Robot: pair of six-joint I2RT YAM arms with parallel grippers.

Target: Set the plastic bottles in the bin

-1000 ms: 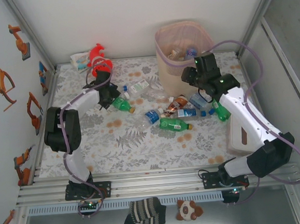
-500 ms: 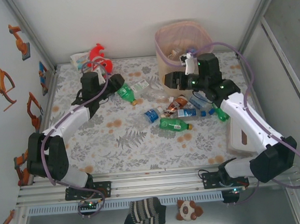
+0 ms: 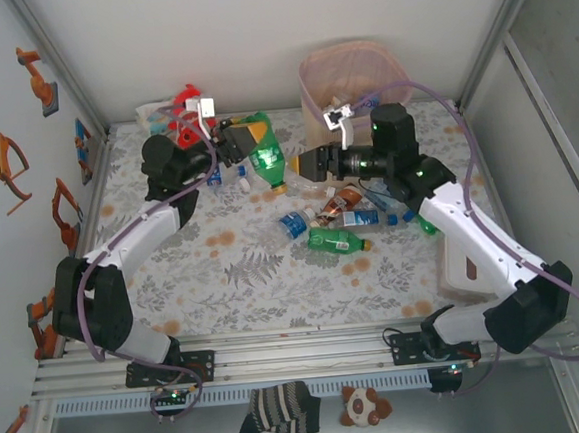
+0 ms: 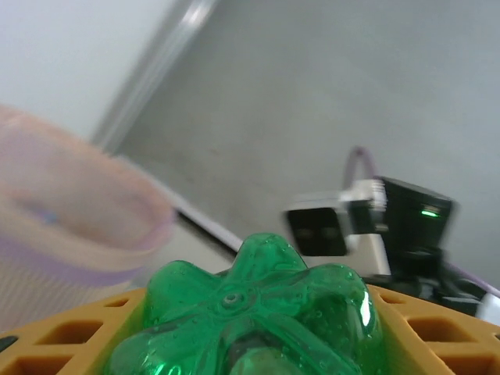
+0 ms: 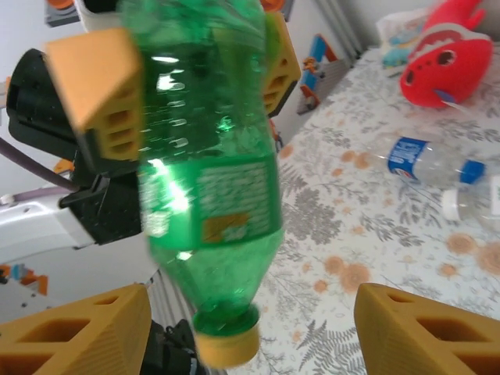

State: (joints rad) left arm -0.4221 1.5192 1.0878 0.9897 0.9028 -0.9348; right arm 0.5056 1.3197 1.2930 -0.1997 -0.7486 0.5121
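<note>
My left gripper (image 3: pixel 246 140) is shut on a green bottle (image 3: pixel 263 154) and holds it in the air left of the bin (image 3: pixel 354 83), yellow cap (image 3: pixel 280 185) pointing down-right. In the left wrist view the bottle's base (image 4: pixel 258 308) sits between orange fingers (image 4: pixel 70 344). My right gripper (image 3: pixel 306 165) is open. In its wrist view the fingers (image 5: pixel 426 332) stand wide on either side of the cap (image 5: pixel 226 345) without touching it. More plastic bottles lie on the table by the bin: a green one (image 3: pixel 337 240), a blue-labelled one (image 3: pixel 292 224) and a brown one (image 3: pixel 344 202).
A red fish plush (image 3: pixel 188 104) lies at the back left corner. Two clear bottles (image 5: pixel 426 160) rest on the floral cloth under the raised bottle. A beige flat object (image 3: pixel 463 258) lies by the right wall. Walls close in the table on three sides.
The left arm lifted the green bottle off the table and carried it right. The right gripper swung left, away from the bin, and opened toward the bottle's cap.
</note>
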